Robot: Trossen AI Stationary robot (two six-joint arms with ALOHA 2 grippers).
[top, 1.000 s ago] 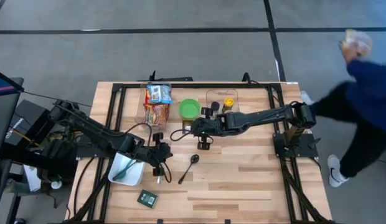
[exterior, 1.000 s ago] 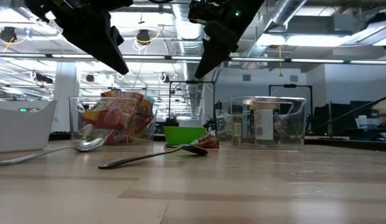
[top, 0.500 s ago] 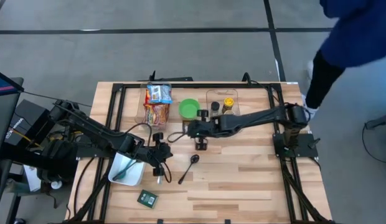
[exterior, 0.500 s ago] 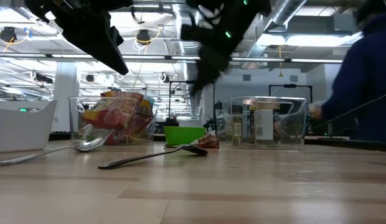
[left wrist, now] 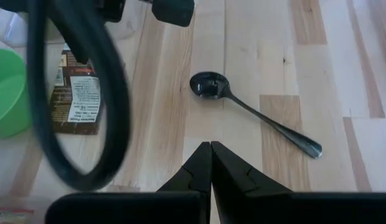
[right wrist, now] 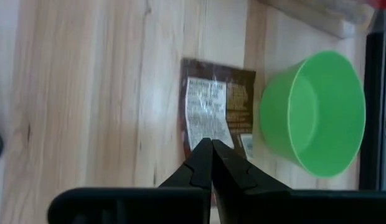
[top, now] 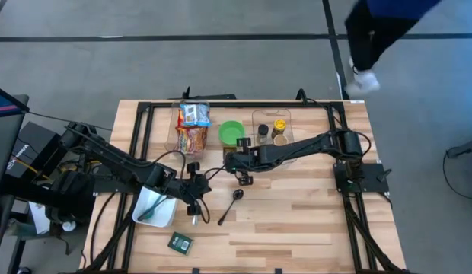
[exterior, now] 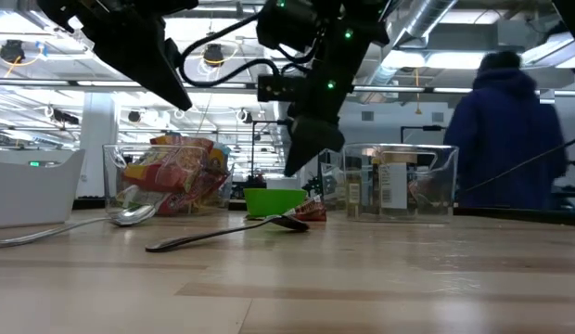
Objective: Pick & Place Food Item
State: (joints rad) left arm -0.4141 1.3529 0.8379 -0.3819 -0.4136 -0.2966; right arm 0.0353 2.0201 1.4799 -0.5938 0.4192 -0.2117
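The right claw (right wrist: 210,146) is hovering clenched and empty just above the brown food packet (right wrist: 213,112), which is lying flat on the bench (top: 297,221) beside the green bowl (top: 231,133), toward the far edge. The left claw (left wrist: 210,149), also clenched, is waiting near the spoon (left wrist: 252,113).

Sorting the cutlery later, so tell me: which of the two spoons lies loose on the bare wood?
Both: the dark spoon mid-table, lying by itself on the wood. The other spoon sits on the wood outside the white bin near the left gripper.
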